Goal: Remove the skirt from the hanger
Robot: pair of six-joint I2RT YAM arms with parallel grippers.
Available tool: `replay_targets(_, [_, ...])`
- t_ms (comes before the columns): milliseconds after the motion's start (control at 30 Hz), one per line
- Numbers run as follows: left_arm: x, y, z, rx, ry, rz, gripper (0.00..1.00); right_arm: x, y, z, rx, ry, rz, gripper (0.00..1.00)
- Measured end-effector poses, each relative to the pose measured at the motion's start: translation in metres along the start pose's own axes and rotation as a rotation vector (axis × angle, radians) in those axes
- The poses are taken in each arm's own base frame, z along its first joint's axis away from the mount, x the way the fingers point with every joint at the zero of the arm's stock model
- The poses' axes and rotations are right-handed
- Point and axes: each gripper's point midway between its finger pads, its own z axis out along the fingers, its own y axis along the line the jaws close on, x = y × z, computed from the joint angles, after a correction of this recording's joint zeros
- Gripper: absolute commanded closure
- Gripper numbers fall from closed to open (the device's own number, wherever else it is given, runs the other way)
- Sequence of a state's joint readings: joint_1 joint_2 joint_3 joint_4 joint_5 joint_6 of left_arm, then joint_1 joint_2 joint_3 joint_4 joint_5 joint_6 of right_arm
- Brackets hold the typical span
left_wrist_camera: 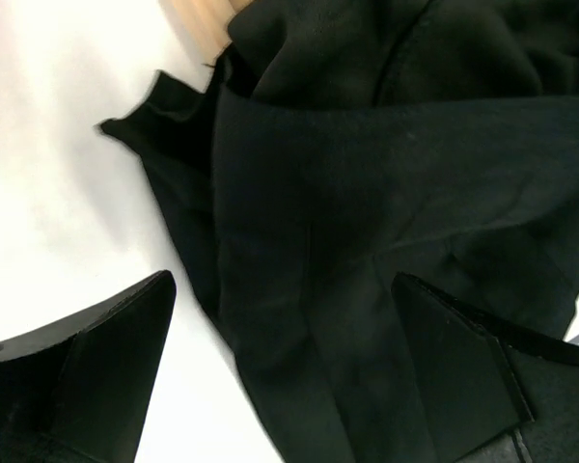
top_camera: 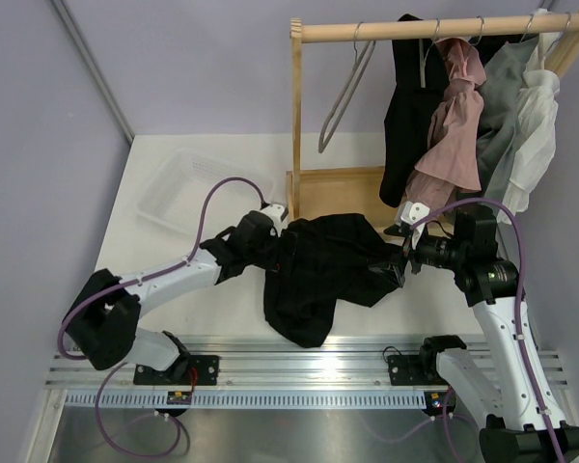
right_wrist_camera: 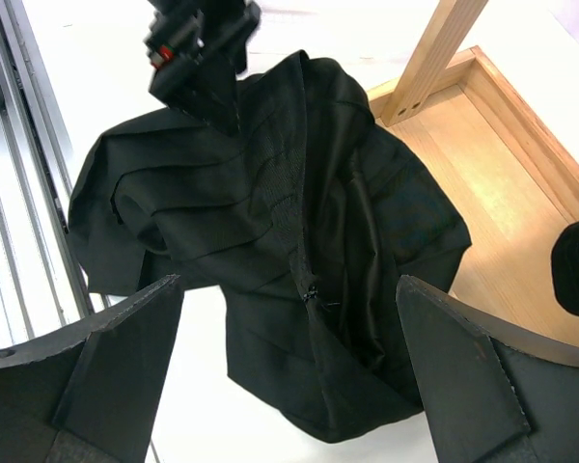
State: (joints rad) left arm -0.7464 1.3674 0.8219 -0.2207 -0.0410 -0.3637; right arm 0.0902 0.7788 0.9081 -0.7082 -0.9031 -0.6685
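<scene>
Skirt (top_camera: 314, 275) heaped at centre of table (top_camera: 386, 313) near front edge, spanning between left gripper (top_camera: 273, 251) and right gripper (top_camera: 393, 268), both jaws wide, unclamped.

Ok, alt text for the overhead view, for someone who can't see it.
A black skirt lies crumpled on the white table between two open grippers, the left gripper at its left edge, the right gripper at its right. Behind, an empty grey hanger hangs on a wooden rail beside other clothes.
</scene>
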Motion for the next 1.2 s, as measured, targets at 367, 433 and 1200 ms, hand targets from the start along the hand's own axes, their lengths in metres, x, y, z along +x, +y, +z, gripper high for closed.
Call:
replay_targets(367, [0.004,-0.016,0.015,0.156,0.032,-0.031,0.96,0.000,-0.001,0.000,0.003,0.001,-0.006,0.01])
replay_targets(433, [0.000,-0.017,0.008,0.161,0.019,-0.023,1.00,0.000,-0.001,0.000,0.003,0.001,-0.006,0.01])
replay_targets(1200, [-0.280,0.066,-0.343,-0.175,-0.939,-0.261,1.00,0.000,0.001,-0.003,0.006,-0.001,-0.008,0.00])
